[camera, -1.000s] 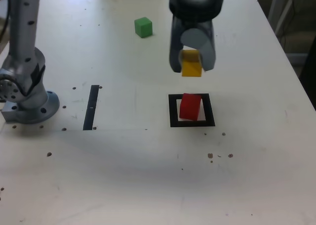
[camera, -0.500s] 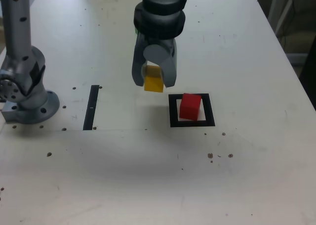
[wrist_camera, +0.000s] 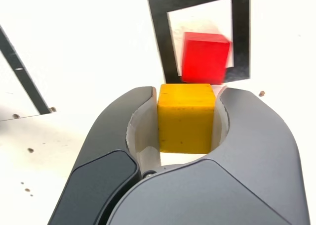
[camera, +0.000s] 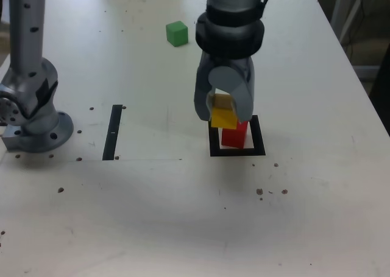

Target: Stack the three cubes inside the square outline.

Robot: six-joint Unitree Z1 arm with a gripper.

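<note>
The background is a pale, speckled tabletop [camera: 152, 210], its surface marked with small dark spots. My arm base [camera: 39, 128] stands on it, on the exterior view's left of the square outline [camera: 259, 137], the landmark here. My pincer [camera: 223, 117], tilted, hangs above the tabletop close to the outline, clamped on the yellow cube [camera: 223, 115], one finger against each side. The black strip [camera: 112, 133] lies between my base and the outline. The red cube [camera: 234, 137] sits within the outline, partly hidden in the exterior view by the yellow cube. The green cube [camera: 177, 33] rests well apart from the outline, toward the tabletop's far edge.
</note>
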